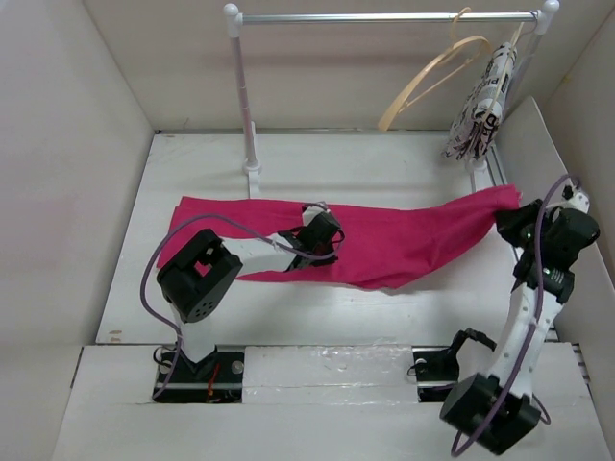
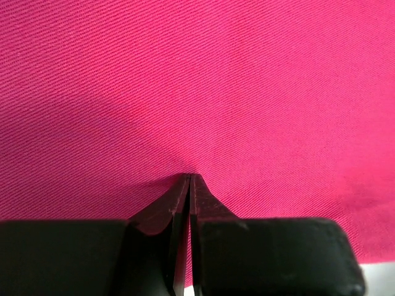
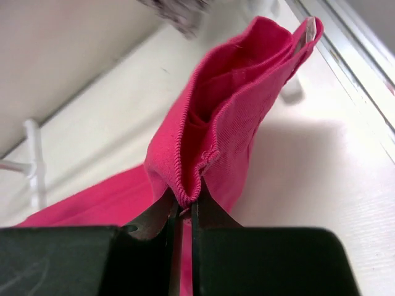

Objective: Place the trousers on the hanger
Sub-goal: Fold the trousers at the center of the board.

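The trousers (image 1: 384,245) lie stretched across the middle of the bench (image 1: 317,312), their right end raised off it. Our right tool (image 3: 185,200) is clamped on that end's stitched edge, and our left tool (image 2: 189,180) is pinched shut on a small fold mid-length. The twill is soft and limp, so we should lift both grips together, hold the cloth taut, and feed it over the thin, curved wooden hanger (image 1: 432,77) at far right.

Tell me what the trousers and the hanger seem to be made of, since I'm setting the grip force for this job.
The trousers look like a matte woven twill, perhaps cotton. Fine diagonal ribs show in the left wrist view, and the cloth folds softly. The hanger looks like smooth, pale tan wood in a thin bow, though it is too small to judge its finish.
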Tool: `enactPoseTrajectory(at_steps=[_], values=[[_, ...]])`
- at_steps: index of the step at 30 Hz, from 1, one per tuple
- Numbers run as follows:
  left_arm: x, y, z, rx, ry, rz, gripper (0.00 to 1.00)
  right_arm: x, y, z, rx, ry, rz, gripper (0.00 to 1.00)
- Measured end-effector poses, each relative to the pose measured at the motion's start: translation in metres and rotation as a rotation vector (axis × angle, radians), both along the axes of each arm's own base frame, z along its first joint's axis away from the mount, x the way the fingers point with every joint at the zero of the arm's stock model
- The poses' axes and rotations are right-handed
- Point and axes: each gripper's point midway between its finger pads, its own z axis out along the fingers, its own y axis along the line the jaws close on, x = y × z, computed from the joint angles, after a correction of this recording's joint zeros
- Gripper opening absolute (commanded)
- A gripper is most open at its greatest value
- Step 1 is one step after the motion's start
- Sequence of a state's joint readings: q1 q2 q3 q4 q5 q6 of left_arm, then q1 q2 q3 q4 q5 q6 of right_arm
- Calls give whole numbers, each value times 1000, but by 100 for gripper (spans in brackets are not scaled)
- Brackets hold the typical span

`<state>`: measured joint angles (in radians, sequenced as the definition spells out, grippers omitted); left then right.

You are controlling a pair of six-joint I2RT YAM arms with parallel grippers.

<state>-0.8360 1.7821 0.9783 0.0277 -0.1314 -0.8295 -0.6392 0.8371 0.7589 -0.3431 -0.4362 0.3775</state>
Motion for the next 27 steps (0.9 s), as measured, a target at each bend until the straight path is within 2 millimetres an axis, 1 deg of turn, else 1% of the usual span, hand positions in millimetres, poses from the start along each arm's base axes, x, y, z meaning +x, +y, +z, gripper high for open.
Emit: enactPoseTrajectory(at_steps=[1,2,3,4,7,9,11,13,14,16,18,20,21,22,23,24,25,26,27], values=[[-4,-10,0,0,-12,-21,0,0,11,23,-27,-45,36,0],[-8,-17,1,-1,-16,-38,0,-6,18,21,-14,-18,52,0],[-13,-24,1,-4,-19,-57,0,-5,24,64,-76,-100,74,0],[-19,-33,1,-6,-20,-78,0,-8,28,83,-98,-116,86,0],[-43,-62,2,-20,-12,-155,0,-12,41,128,-146,-160,127,0],[-59,-84,2,-28,0,-212,0,-13,55,151,-166,-190,171,0],[-75,-107,3,-39,14,-267,0,-15,77,168,-179,-221,242,0],[-88,-126,3,-50,25,-313,0,-18,107,179,-181,-250,341,0],[-95,-136,3,-56,29,-337,0,-20,122,181,-179,-261,386,0],[-105,-148,3,-63,38,-369,0,-24,151,180,-164,-264,478,0],[-112,-153,4,-63,43,-382,0,-26,176,178,-152,-260,545,0],[-112,-148,5,-55,46,-370,0,-28,204,174,-141,-249,610,0],[-112,-141,6,-51,51,-358,0,-28,217,172,-140,-237,636,0],[-111,-126,7,-35,60,-338,0,-29,231,170,-141,-228,667,0],[-106,-105,10,-17,63,-306,0,-30,248,168,-146,-214,698,0],[-97,-79,15,-1,67,-259,0,-29,261,169,-154,-208,717,0],[-83,-45,25,13,66,-191,0,-27,276,170,-164,-201,737,0],[-63,-10,43,3,40,-101,0,-26,293,171,-173,-196,764,0],[-41,27,67,-19,-5,4,0,-23,308,170,-184,-188,778,0]])
